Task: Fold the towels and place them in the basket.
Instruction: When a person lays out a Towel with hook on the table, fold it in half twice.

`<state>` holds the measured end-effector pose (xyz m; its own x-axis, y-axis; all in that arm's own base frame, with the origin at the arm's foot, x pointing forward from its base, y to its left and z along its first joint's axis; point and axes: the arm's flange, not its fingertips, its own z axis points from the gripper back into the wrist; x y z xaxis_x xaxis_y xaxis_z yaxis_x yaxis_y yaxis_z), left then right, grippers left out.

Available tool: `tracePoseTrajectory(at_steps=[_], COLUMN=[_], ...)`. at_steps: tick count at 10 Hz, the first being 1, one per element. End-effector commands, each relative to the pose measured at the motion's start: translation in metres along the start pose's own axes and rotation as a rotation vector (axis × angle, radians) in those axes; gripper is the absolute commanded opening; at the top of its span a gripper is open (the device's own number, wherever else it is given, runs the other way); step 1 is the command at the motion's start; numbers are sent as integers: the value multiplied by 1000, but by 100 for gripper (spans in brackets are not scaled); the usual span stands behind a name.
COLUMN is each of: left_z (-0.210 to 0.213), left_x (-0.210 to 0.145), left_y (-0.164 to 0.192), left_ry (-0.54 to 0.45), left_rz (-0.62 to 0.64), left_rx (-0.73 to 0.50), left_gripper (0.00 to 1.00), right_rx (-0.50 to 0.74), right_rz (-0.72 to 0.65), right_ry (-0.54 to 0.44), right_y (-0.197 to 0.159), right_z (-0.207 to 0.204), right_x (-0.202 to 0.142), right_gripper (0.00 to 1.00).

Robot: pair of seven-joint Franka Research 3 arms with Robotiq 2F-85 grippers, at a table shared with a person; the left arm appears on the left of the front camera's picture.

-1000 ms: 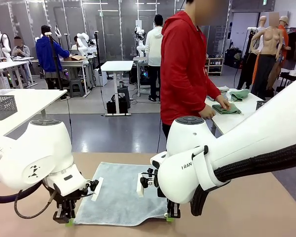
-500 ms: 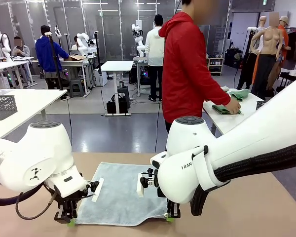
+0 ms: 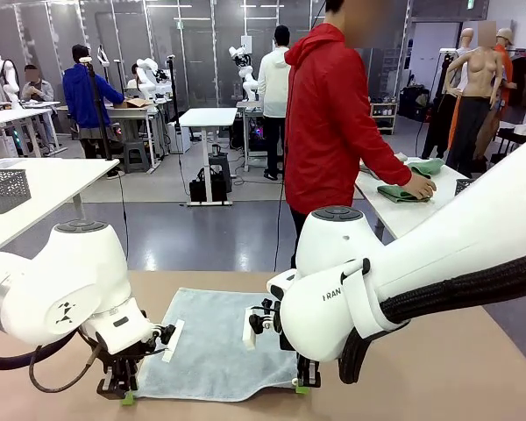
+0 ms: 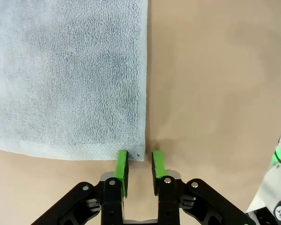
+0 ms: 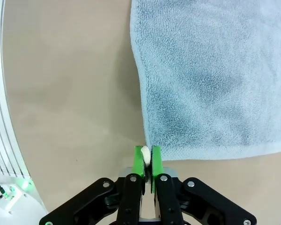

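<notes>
A pale blue-grey towel lies flat on the brown table, also seen in the left wrist view and the right wrist view. My left gripper is down at its near left corner. Its green pads stand a narrow gap apart with the corner tip between them. My right gripper is at the near right corner, shut on the towel's edge, a white bit pinched between the pads. A dark mesh basket stands on a white side table at far left.
A person in a red hoodie stands beyond the table's far edge, turned to a side table at right, one hand on a folded green cloth. Bare brown tabletop lies on both sides of the towel.
My left gripper's jaws have narrowed around the towel corner and the left arm has sunk slightly. The right arm is still. The person's hand slid right along the green cloth.
</notes>
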<state>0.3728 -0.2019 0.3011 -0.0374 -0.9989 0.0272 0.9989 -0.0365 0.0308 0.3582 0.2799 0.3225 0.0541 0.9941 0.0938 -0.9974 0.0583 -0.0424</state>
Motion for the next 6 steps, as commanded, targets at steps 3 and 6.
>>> tracePoseTrajectory(at_steps=[3, 6], left_z=[-6, -4], left_x=[1, 2], left_y=[6, 4], left_ry=[-22, -18], left_rz=[-13, -7], left_rx=[2, -6], left_gripper=[0, 0], right_rx=[-9, -9], right_rz=[2, 2], right_ry=[-6, -6], right_y=[-1, -1], right_z=[1, 1], right_x=[1, 1], right_gripper=[0, 0])
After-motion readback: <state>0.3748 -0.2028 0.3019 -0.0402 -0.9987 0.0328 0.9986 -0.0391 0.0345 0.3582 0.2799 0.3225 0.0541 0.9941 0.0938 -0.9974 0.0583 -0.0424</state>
